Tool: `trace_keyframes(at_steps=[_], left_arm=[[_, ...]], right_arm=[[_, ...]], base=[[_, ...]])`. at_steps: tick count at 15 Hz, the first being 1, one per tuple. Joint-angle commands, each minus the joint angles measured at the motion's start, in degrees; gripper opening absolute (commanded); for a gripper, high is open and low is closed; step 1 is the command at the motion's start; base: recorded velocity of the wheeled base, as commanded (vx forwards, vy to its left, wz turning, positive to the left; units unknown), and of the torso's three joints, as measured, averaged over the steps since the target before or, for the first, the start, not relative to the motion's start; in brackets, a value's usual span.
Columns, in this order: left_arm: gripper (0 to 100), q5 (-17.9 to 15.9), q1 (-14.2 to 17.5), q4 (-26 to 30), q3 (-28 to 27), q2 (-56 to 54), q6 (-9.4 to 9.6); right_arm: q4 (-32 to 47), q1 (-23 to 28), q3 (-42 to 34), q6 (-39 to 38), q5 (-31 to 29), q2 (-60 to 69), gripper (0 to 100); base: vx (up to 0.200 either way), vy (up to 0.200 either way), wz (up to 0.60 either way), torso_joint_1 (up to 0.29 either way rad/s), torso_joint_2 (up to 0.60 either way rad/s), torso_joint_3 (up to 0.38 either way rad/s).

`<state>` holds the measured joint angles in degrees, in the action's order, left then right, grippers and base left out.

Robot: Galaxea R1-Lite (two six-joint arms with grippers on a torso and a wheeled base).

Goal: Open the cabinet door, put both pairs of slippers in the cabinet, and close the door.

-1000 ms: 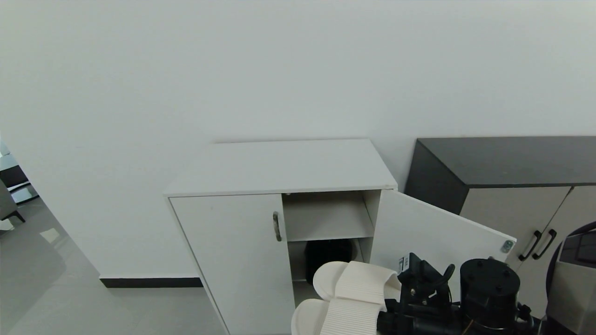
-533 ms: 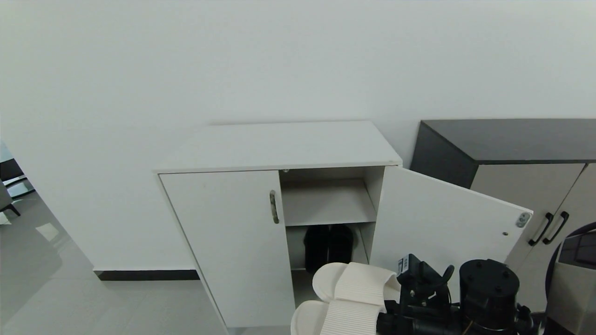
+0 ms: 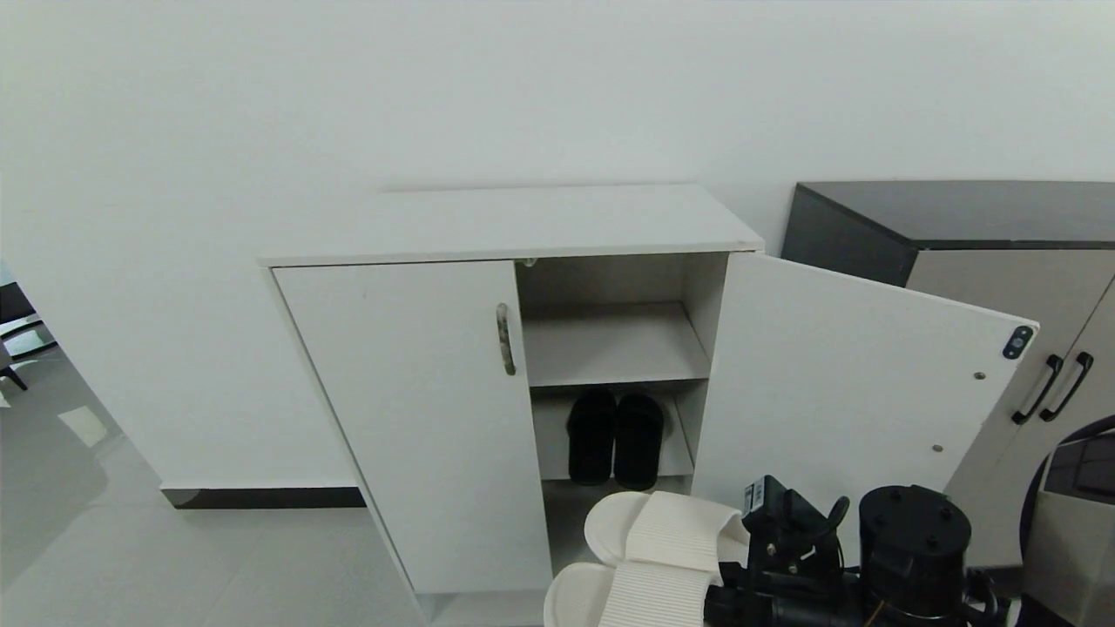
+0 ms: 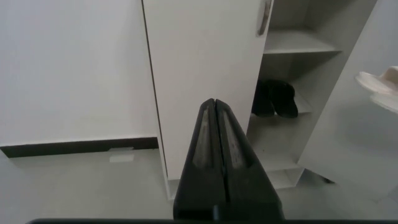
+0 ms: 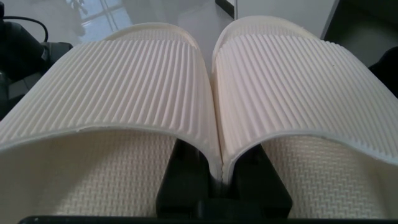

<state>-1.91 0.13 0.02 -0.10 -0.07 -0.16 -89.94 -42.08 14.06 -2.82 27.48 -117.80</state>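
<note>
The right claw (image 5: 222, 186) is clamped on the inner edges of 2 white slippers (image 3: 662, 549), which lie side by side with toes pointing away from it. Ahead of this claw stands the cabinet (image 3: 540, 222), its right door (image 3: 836, 374) swung open. 2 black slippers (image 3: 615, 435) sit on a shelf inside. The left claw (image 4: 215, 143) is pressed fully together, holding nothing, and faces the closed left door (image 4: 199, 74).
</note>
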Motion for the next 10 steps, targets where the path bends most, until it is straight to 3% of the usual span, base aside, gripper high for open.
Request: trace_keyframes(at_steps=[1, 10], left_arm=[[0, 0.0, 0.0, 0.0, 0.0, 0.1, -0.02], [0, 0.0, 0.0, 0.1, 0.0, 0.1, -0.02]], right_arm=[[-0.1, 0.0, 0.1, 0.0, 0.0, -0.1, 0], [-0.1, 0.0, -1.0, 0.4, -0.1, 0.4, 0]], base=[[0.0, 0.0, 0.0, -0.173, 0.48, 0.281], [0.0, 0.0, 0.0, -0.149, 0.46, 0.303]])
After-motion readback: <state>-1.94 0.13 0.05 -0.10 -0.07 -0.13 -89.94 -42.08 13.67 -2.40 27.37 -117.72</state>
